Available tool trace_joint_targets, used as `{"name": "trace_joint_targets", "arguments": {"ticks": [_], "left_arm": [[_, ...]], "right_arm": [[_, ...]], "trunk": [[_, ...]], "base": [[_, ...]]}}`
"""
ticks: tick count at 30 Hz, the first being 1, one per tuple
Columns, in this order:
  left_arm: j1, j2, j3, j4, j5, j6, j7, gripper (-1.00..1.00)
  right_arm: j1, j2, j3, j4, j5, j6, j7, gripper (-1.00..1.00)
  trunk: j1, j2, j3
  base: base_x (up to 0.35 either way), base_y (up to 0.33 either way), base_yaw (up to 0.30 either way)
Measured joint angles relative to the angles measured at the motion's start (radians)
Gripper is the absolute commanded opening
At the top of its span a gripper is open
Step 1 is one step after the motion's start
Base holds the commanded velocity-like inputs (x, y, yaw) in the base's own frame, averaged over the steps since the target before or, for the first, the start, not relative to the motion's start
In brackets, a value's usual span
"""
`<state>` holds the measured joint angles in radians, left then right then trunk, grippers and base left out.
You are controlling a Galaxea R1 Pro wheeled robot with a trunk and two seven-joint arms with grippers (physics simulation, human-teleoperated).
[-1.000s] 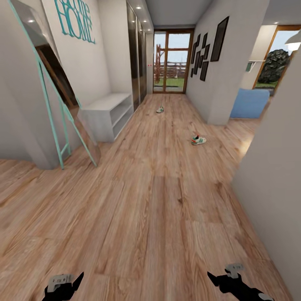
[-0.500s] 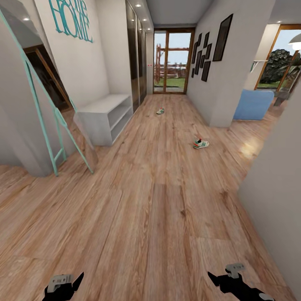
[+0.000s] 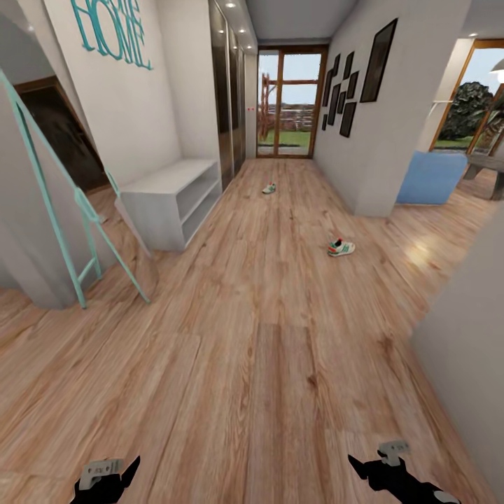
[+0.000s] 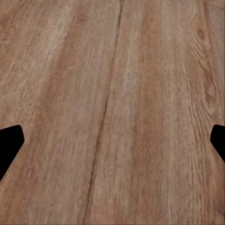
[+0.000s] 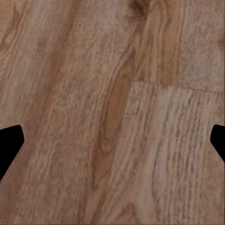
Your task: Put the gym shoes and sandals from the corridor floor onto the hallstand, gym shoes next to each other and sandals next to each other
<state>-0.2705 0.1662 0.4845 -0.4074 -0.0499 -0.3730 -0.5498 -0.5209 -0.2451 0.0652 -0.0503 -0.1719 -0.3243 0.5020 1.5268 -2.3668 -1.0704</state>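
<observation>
The two gym shoes lie apart on the corridor floor (image 3: 266, 336), both far ahead of the grippers: the nearer gym shoe (image 3: 341, 247) sits forward and slightly inboard of the right gripper (image 3: 381, 467), the farther gym shoe (image 3: 269, 187) well beyond it toward the glass door (image 3: 283, 101). Over the last second the whole head view has slid: the nearer shoe sits lower and further right in the picture, the hallstand (image 3: 168, 199) and the teal-framed mirror (image 3: 66, 210) have drifted leftward and grown a little, while both grippers keep the same spots at the bottom edge. That reads as the base rolling forward and turning slightly, not as any shoe moving. For the task it means the robot is only approaching; nothing has been picked up, the rack's top and shelves look bare, and no sandal can be made out. The left gripper (image 3: 108, 476) hangs low, forward-left of it the hallstand against the wall. In the left wrist view the left gripper (image 4: 112, 140) has its fingertips (image 4: 9, 145) spread wide with only planks between them, and the right gripper (image 5: 112, 140) shows the same wide spread and holds nothing. My guess is that the nearer shoe is the first target, and the base needs to close in considerably before either arm can reach it.
</observation>
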Motion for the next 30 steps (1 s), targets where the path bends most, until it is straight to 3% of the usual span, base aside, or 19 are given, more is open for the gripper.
{"name": "trace_joint_targets", "arguments": {"ticks": [30], "left_arm": [[0.0,0.0,0.0,0.0,0.0,0.0,0.0,1.0]], "right_arm": [[0.0,0.0,0.0,0.0,-0.001,0.0,0.0,1.0]], "trunk": [[0.0,0.0,0.0]], "base": [[0.339,0.0,0.0]]}}
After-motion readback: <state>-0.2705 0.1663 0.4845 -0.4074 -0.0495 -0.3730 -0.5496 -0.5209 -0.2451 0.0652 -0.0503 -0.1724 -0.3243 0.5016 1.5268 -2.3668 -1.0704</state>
